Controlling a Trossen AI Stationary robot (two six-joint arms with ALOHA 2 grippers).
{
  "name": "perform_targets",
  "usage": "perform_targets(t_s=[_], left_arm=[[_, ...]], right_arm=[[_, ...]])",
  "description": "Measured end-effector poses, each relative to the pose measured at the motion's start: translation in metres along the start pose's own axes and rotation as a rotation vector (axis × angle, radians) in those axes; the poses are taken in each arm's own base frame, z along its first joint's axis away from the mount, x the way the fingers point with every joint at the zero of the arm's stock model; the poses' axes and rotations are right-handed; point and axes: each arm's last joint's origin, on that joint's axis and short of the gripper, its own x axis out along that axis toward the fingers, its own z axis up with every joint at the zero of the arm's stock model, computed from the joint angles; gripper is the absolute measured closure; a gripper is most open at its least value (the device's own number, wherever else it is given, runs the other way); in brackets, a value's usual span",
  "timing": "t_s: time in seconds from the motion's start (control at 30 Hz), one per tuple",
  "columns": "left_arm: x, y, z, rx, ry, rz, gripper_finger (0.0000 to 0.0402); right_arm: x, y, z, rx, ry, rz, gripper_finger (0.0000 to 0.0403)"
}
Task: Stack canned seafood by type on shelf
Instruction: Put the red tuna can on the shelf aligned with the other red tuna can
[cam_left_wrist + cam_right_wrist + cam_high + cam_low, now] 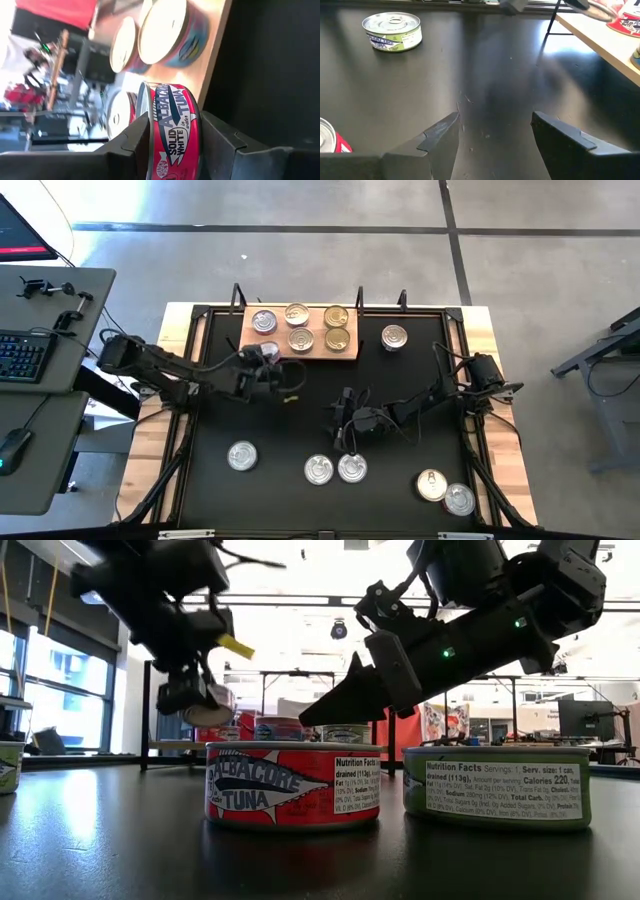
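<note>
Left gripper [172,145] clamped on a red tin [172,132] labelled "Albacore Tuna, Solid White" (lower lettering cut off by the frame), held at the near-left corner of the wooden shelf [345,353], where five tins stand. Right gripper [495,132], fingers spread wide and empty, hangs over the black table [290,430] above a second red tin [292,783] reading "Albacore Tuna" and a green tin [497,785] showing "Nutrition Facts".
</note>
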Motion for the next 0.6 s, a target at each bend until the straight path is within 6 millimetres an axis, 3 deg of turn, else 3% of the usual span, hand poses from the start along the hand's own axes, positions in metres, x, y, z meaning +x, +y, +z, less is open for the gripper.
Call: perform_targets(t_s=[0.23,0.6], left_arm=[[0.028,0.012,-0.005,-0.053,0.106,-0.055,0.0264],[0.043,0.024,-0.009,-0.134,0.157,-0.062,0.025]], right_arm=[[0.0,0.0,0.0,-0.001,0.001,0.0,0.0164],[0.0,0.0,-0.001,-0.004,0.008,0.002,0.0164]])
